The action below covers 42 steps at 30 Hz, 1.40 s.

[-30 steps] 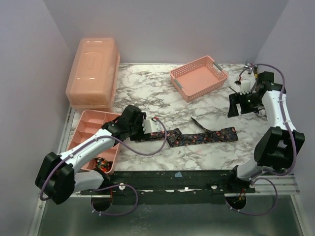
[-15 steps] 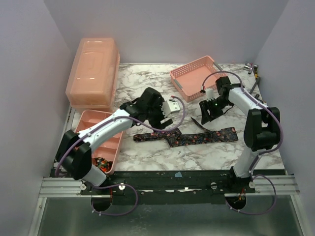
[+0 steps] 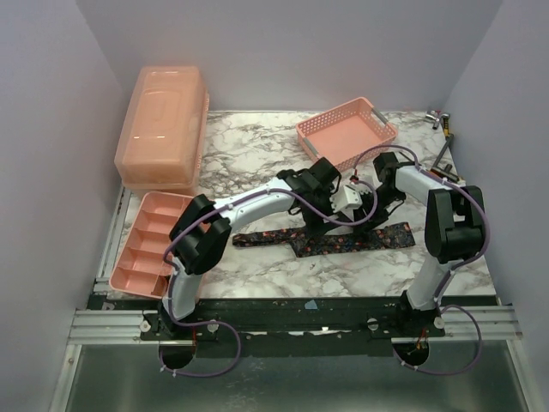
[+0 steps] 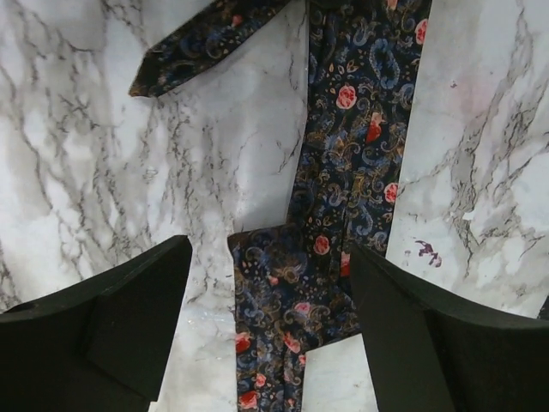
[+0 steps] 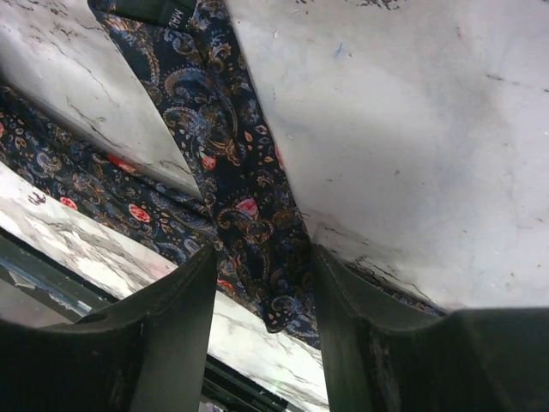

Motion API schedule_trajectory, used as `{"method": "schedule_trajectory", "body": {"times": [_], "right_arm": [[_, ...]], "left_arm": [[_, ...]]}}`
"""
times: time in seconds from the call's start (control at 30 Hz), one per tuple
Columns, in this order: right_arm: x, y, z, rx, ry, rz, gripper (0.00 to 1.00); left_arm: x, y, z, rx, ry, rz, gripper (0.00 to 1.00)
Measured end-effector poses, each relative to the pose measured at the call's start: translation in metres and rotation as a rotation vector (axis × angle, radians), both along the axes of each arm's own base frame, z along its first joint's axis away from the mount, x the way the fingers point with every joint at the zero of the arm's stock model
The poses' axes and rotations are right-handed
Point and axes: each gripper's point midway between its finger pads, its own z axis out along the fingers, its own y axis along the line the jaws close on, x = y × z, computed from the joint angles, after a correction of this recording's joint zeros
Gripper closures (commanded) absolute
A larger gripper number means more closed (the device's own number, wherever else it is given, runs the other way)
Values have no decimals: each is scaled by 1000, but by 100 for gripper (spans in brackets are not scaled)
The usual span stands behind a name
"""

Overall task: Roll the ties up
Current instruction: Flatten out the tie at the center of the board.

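Observation:
One of the ties (image 3: 360, 239), dark navy with red and pale paisley, lies flat across the marble table, with a narrow strip folded back over its wide part. My left gripper (image 3: 333, 219) hangs over its middle. In the left wrist view that gripper (image 4: 270, 318) is open, and the tie (image 4: 343, 172) runs between its fingers (image 4: 111, 326) without touching them. My right gripper (image 3: 371, 215) is just right of the left one. In the right wrist view it (image 5: 262, 318) is open too, its jaws close on either side of the tie's narrow strip (image 5: 249, 215).
A pink mesh basket (image 3: 346, 136) stands behind the grippers. A pink lidded box (image 3: 163, 127) is at the back left, and a pink divided tray (image 3: 159, 245) lies at the left. Small metal tools (image 3: 442, 120) lie in the back right corner. The two grippers nearly touch each other.
My left arm has swung from the divided tray rightwards to over the tie's middle, opening wider. The right arm has come in from the back right corner to the tie, its jaws narrowing.

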Motion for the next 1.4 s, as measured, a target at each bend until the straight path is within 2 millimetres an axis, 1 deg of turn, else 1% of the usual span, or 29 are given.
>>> {"method": "schedule_trajectory", "body": {"times": [0.03,0.1,0.17,0.27,0.33,0.37,0.4,0.43,0.5,0.57,0.63,0.67,0.7,0.73,0.77,0.8,0.83,0.87,0.9,0.93,0.97,1.03,1.07,1.13,1.17,1.2,1.27,1.33,1.4], "right_arm": [[0,0,-1,-1,-1,-4,51],[0,0,-1,-3,-7,-6,54],[0,-2,-3,-10,-13,-7,57],[1,-5,-5,-22,-25,-11,65],[2,-8,-6,-36,-35,-11,73],[3,-9,-7,-41,-38,-10,79],[3,-10,-8,-49,-43,-10,84],[4,-12,-9,-57,-49,-8,90],[6,-16,-10,-75,-60,-5,99],[6,-17,-11,-81,-64,-5,99],[7,-18,-11,-83,-65,-3,99],[7,-18,-11,-83,-65,-3,100],[7,-18,-11,-83,-66,-3,100],[7,-18,-11,-83,-66,-3,99],[7,-18,-11,-83,-67,-3,99],[7,-18,-10,-83,-67,-3,99],[7,-18,-10,-83,-67,-3,99],[7,-18,-10,-83,-67,-3,99],[7,-18,-10,-83,-67,-3,99],[7,-18,-10,-83,-68,-2,99],[7,-18,-10,-83,-69,0,99],[7,-18,-9,-85,-73,7,99],[7,-19,-9,-86,-76,11,99],[7,-20,-9,-92,-81,24,99],[7,-20,-8,-95,-84,31,99],[6,-21,-8,-100,-85,37,99],[4,-23,-7,-111,-83,47,99],[3,-26,-6,-124,-81,53,99],[2,-27,-3,-132,-80,56,99]], "left_arm": [[-3,-1,-8,29,16,-5,29],[-4,-2,-23,83,39,-5,51],[-3,-1,-36,128,52,-4,67],[-7,13,-51,206,77,12,84],[-10,20,-51,226,81,15,98],[-11,24,-48,228,78,18,100],[-12,28,-45,228,74,21,100],[-19,41,-36,227,66,20,100],[-30,59,-16,206,42,13,100],[-46,80,5,176,6,-4,100],[-63,102,16,154,-26,-23,100],[-71,113,12,162,-24,-30,100],[-79,122,6,176,-17,-35,96],[-87,132,-6,199,-1,-40,86],[-96,143,-23,234,25,-46,74],[-103,153,-38,267,51,-49,66],[-112,165,-56,310,83,-52,61],[-121,178,-69,356,113,-51,59],[-128,188,-78,391,138,-49,58],[-134,197,-84,421,157,-52,59],[-136,200,-83,426,160,-49,59],[-136,199,-80,413,154,-48,58],[-135,199,-78,406,154,-44,54],[-135,197,-67,354,166,-38,46],[-133,197,-59,324,176,-21,40],[-127,196,-47,283,181,6,35],[-102,190,-17,190,169,80,34],[-65,184,16,100,110,161,34],[-39,180,38,52,58,211,34]]}}
